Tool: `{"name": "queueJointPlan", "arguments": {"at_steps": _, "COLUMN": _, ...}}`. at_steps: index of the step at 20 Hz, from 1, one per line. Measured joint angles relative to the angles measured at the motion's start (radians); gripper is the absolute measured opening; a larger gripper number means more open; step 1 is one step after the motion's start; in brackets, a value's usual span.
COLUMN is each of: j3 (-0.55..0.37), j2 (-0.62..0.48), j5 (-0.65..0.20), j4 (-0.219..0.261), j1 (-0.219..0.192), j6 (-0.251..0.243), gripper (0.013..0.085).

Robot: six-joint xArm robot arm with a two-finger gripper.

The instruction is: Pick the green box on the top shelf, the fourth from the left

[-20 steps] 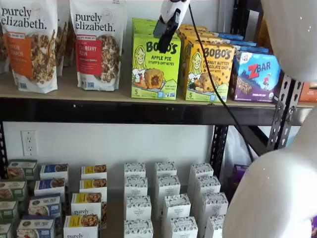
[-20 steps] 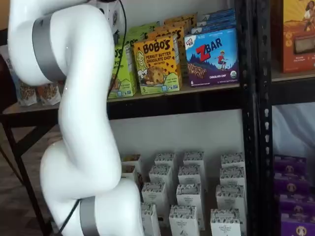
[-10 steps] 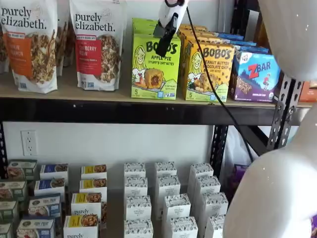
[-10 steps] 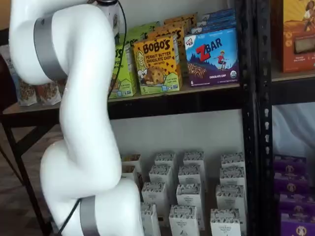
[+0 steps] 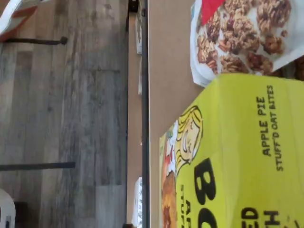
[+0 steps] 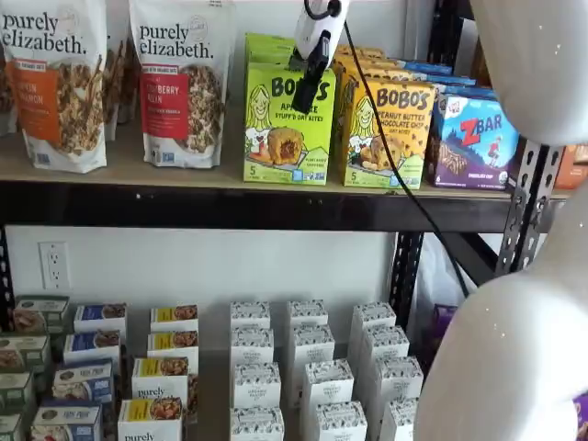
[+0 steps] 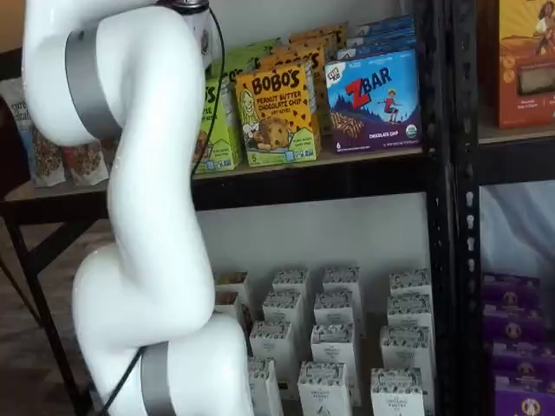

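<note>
My white gripper with black fingers (image 6: 308,92) hovers before the lime-green Bobo's Apple Pie carton (image 6: 288,124) on the beige top shelf (image 6: 138,175), finger spread unreadable; next, straddle it.

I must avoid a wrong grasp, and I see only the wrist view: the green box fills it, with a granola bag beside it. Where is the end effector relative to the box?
Observer: In a shelf view the end effector hangs in front of the upper part of the green box, over its printed name.
Operator: Are its fingers open?
Observer: I cannot tell. They show as one dark shape, with no visible gap.
Operator: What stands on the other side of the box?
Observer: A yellow-orange Bobo's carton, right beside it on the top shelf.
</note>
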State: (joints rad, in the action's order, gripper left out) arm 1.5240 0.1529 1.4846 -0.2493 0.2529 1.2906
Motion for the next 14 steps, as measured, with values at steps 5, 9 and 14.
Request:
{"name": "queueJointPlan", "arguments": {"at_steps": 5, "j3": -0.006, "j2": 0.0, "j5": -0.004, "j4": -0.003, "j1": -0.004, "j6": 0.004, "gripper": 0.081}}
{"name": "queueJointPlan", "arguments": {"at_steps": 9, "j3": -0.011, "j2": 0.003, "j5": -0.011, "j4": -0.011, "j1": -0.008, "j6": 0.009, "gripper": 0.073}}
{"name": "queueJointPlan", "arguments": {"at_steps": 14, "j3": -0.019, "j2": 0.01, "j5": -0.025, "j4": -0.019, "j1": -0.01, "j6": 0.011, "gripper": 0.065}}
